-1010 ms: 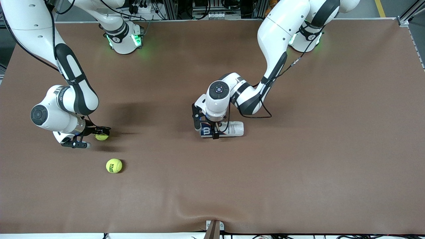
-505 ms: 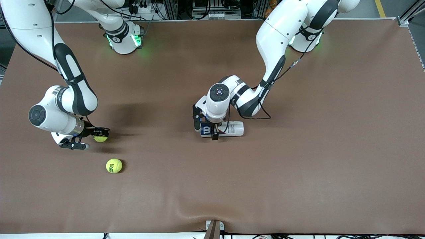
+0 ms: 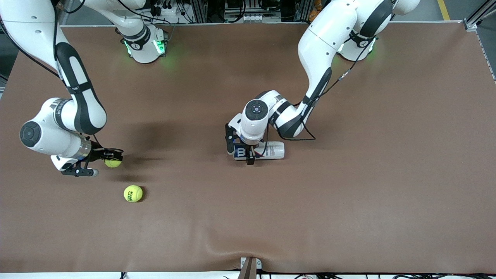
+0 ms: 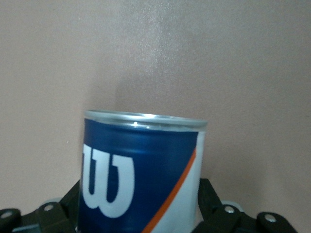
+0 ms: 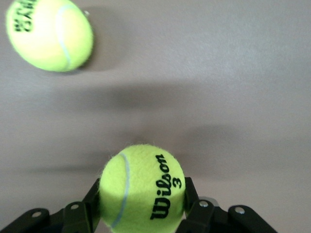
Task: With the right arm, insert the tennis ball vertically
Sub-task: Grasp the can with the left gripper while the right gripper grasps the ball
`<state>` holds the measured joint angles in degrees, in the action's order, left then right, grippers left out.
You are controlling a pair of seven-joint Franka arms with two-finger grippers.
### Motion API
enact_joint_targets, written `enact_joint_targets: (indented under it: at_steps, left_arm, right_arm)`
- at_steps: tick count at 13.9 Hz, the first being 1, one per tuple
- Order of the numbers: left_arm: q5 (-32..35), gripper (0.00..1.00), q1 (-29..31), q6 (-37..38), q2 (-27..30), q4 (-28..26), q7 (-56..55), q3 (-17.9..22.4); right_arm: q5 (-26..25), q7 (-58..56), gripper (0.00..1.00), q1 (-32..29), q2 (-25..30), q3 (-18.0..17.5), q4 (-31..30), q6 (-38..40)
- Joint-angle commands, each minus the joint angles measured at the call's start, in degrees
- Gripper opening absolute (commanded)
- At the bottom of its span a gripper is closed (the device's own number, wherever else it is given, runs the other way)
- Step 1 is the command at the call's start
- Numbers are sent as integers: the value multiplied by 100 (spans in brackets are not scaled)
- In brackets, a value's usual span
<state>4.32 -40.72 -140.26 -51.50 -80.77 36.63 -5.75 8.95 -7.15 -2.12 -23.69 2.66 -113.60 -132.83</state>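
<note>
My right gripper (image 3: 111, 161) is shut on a yellow-green Wilson tennis ball (image 3: 113, 163) and holds it a little above the brown table. In the right wrist view the ball (image 5: 142, 187) sits between the black fingers (image 5: 77, 216) of that gripper (image 5: 142, 208). A second tennis ball (image 3: 133, 193) lies on the table nearer the front camera and also shows in the right wrist view (image 5: 48, 34). My left gripper (image 3: 241, 152) is open around the blue end of a blue-and-white Wilson can (image 3: 267, 150) lying on its side mid-table. In the left wrist view the can (image 4: 141, 170) fills that gripper (image 4: 141, 218).
The brown table cover (image 3: 348, 174) has a wrinkle at its front edge by a small bracket (image 3: 250, 265). Both arm bases (image 3: 145, 46) stand along the edge farthest from the front camera.
My right arm has drawn toward its own end of the table, carrying the held ball with it. My left gripper has shifted only slightly around the can. The loose ball has not moved.
</note>
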Motion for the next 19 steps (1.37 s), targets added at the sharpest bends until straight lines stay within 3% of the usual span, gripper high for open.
enact_joint_targets:
  at_steps: [1, 4, 6, 10, 15, 19]
  left_arm:
    - [87, 86, -6, -45, -124, 167, 46, 4]
    - [96, 86, -15, -45, -106, 167, 46, 4]
    - [96, 77, -15, -45, -106, 167, 55, 4]
    - [87, 72, -59, -36, -27, 167, -68, 4]
    - [70, 72, -146, -28, 244, 167, -638, 4]
    - [96, 72, -138, -28, 683, 167, -1876, 4]
  right_arm:
    - [142, -41, 15, 159, 250, -2, -39, 143]
    - [151, 125, 18, 291, 347, -11, -22, 249]
    - [151, 362, 22, 440, 408, -2, -22, 249]
    - [142, 469, 23, 555, 514, -11, -13, 240]
    - [142, 469, 0, 696, 637, -11, 5, 284]
    - [142, 477, 0, 740, 655, -2, 355, 906]
